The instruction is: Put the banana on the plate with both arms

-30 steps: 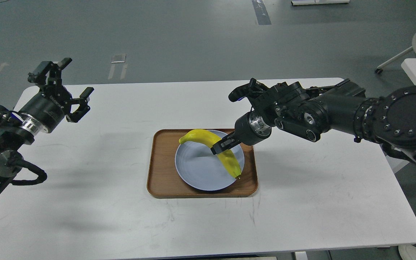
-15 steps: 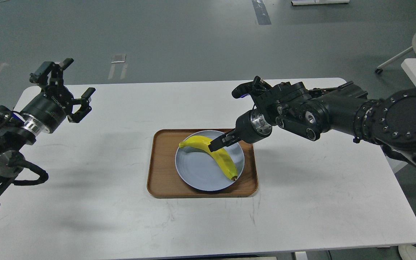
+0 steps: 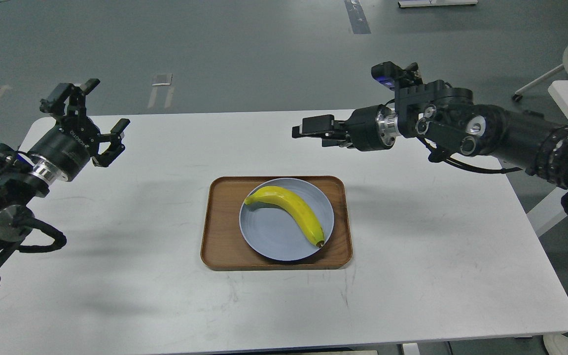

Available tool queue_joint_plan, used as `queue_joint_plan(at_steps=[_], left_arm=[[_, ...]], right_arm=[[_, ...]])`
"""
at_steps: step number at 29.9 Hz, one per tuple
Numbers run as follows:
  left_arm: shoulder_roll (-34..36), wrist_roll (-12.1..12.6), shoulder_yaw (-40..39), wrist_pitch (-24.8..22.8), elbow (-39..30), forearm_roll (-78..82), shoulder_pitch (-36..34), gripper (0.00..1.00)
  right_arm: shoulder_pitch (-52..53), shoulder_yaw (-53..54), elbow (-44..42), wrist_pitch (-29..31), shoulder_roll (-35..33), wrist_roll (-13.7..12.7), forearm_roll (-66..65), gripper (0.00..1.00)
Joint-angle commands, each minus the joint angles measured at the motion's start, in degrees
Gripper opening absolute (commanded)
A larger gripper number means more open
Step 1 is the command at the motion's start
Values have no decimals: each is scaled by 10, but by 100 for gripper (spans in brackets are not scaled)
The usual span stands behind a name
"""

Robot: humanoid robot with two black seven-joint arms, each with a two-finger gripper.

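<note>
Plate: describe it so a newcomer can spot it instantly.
On the white table, find the brown wooden tray near the centre. The plate sits inside it: round and pale blue-grey, where the tray is rectangular, with a yellow banana lying across it.

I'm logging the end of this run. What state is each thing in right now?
banana: lying on the plate, free of both grippers.
plate: sitting in the tray, holding the banana.
tray: flat on the table.
left gripper: open, empty, raised.
right gripper: empty, raised beyond the tray; jaws unclear.
</note>
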Motion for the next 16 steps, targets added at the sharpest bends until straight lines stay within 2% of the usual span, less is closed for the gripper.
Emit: queue_joint_plan(at_steps=[1, 6, 16], left_arm=[[-19, 0, -1, 0, 0, 0, 0, 98], [-53, 0, -1, 0, 7, 0, -4, 99], [-112, 0, 3, 0, 40, 1, -18, 99]], right_arm=[[-67, 107, 0, 0, -55, 0, 47, 100], [-160, 219, -18, 0, -67, 0, 72, 100], [-183, 232, -45, 0, -69, 0, 72, 100]])
